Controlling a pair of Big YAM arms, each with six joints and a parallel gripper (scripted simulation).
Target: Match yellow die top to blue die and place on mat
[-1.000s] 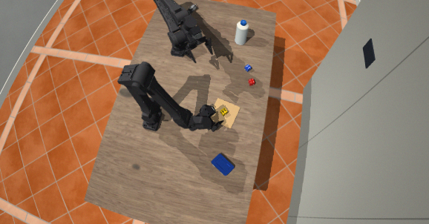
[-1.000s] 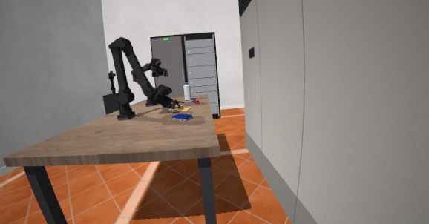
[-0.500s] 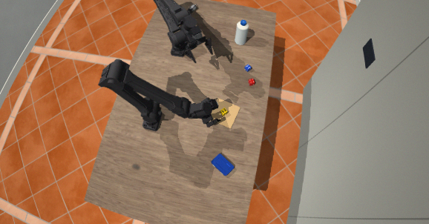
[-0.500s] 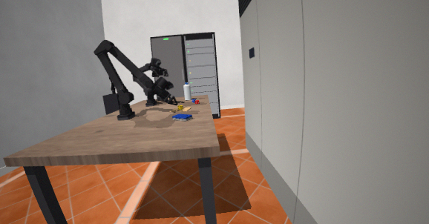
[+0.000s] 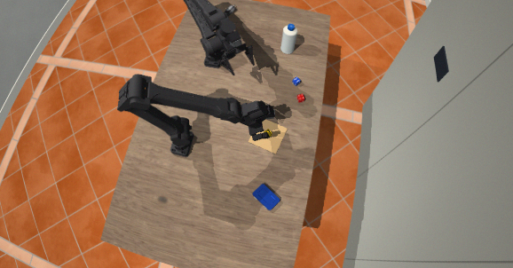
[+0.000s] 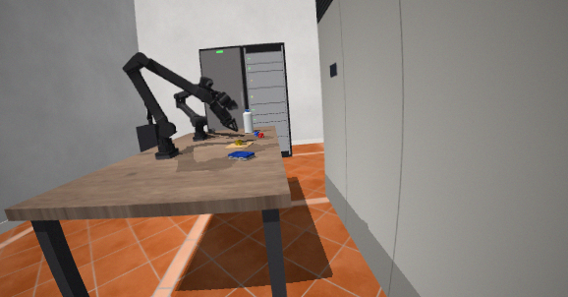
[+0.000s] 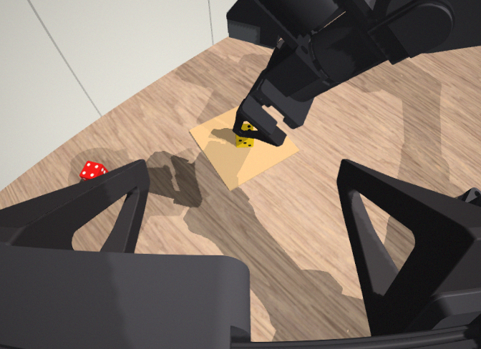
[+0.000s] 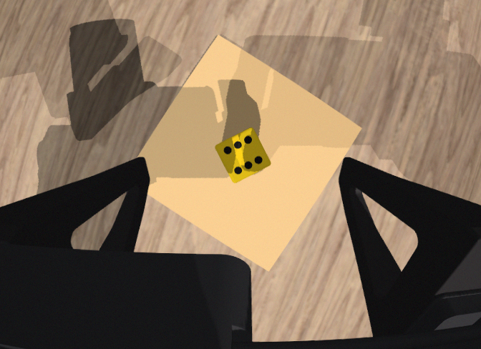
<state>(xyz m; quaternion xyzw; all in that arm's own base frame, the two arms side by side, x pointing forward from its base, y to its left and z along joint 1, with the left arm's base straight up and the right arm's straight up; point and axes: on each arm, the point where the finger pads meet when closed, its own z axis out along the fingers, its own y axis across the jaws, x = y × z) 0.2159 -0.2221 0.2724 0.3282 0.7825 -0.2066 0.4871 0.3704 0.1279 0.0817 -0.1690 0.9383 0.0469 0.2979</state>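
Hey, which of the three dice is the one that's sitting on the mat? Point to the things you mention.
The yellow die (image 5: 269, 132) (image 6: 239, 143) (image 7: 244, 141) (image 8: 243, 155), six pips up; the blue (image 5: 296, 81) and red (image 5: 301, 98) (image 6: 260, 135) (image 7: 92, 170) ones lie off the mat, on bare wood.

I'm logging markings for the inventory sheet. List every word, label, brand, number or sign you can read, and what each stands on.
No letters or numerals are legible; only pips read.
Six pips: top of the yellow die.
Four pips: upper face of the red die.
Blue die: pips too small to read.
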